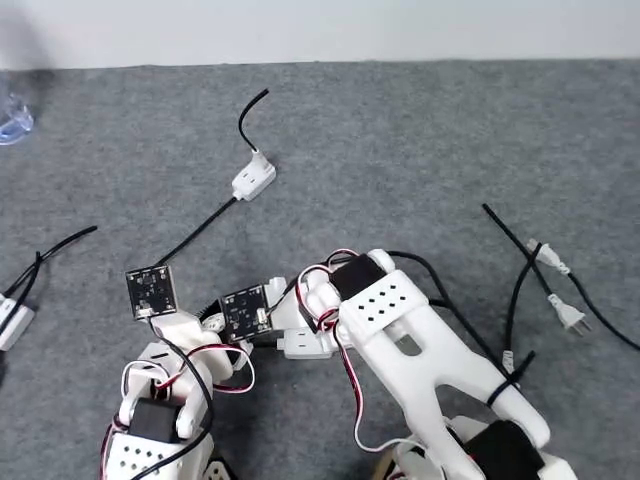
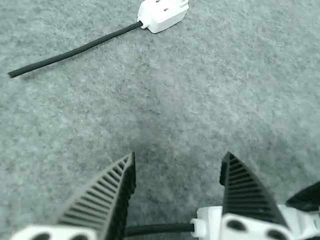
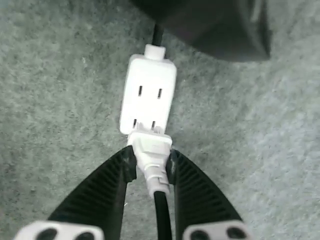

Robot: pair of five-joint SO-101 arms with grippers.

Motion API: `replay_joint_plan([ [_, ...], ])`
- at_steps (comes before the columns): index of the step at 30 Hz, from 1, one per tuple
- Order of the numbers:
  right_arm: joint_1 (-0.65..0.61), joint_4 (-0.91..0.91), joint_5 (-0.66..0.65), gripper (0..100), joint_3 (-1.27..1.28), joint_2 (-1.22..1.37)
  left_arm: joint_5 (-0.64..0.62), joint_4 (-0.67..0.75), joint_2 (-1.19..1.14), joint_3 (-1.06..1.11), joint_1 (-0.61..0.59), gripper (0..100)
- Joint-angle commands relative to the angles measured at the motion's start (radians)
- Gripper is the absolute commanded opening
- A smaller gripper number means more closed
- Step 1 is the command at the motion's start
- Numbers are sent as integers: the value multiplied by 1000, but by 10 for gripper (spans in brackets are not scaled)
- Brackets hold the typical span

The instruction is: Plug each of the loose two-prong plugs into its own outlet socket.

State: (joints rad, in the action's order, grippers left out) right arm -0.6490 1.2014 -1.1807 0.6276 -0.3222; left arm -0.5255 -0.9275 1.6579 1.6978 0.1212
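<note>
Far-left corner of the grey felt-topped table (image 1: 420, 130): clear plastic item (image 1: 12, 118), not part of the job; left edge: white socket block on black cord (image 1: 8, 322), free; left gripper (image 2: 180, 156) has jaws wide apart and grips nothing, ribbed black fingers (image 2: 107, 200) over bare felt, a white cord collar (image 2: 205, 224) low between them, cannot tell if pinned; toward the far edge, middle: second white socket block (image 1: 253, 178), free, well apart from both arms; near edge, centre, is the step in hand: right gripper (image 3: 151, 155) clamped on the white two-prong plug (image 3: 151, 145), prongs at but not in the nearer slot pair of a white rectangular double socket (image 3: 148, 90); a sliver of prong shows, so judged not yet inserted; to do it well, push straight down into the socket's slotted top face, keep the plug upright and untwisted, and brace the socket's far end, since it looks light and likely to slide on felt; a dark blurred bulk (image 3: 210, 25) sits over the socket's cord end, cannot tell what it is, and it may block the way; toward the right edge: loose white plug (image 1: 570, 318) not yet plugged, among crossing black cords (image 1: 515, 300) that could snag the right arm.
</note>
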Motion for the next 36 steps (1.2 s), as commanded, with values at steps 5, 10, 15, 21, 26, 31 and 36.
replay_joint_plan([
  [5,12,-30,-84,9,-23,1,8,-11,5,-8,5,265],
  [10,13,-21,-86,9,2,1,8,-11,5,-8,6,265],
  [15,13,-41,-87,9,38,1,8,-11,5,-8,6,265],
  [21,27,-110,-89,9,110,1,8,-11,5,-8,6,265],
  [26,22,-166,-83,9,166,1,8,-11,5,-8,6,265],
  [31,22,-252,-81,9,242,2,8,-11,5,-8,6,265],
  [36,21,-285,-48,9,272,-2,8,-11,5,-8,6,265],
])
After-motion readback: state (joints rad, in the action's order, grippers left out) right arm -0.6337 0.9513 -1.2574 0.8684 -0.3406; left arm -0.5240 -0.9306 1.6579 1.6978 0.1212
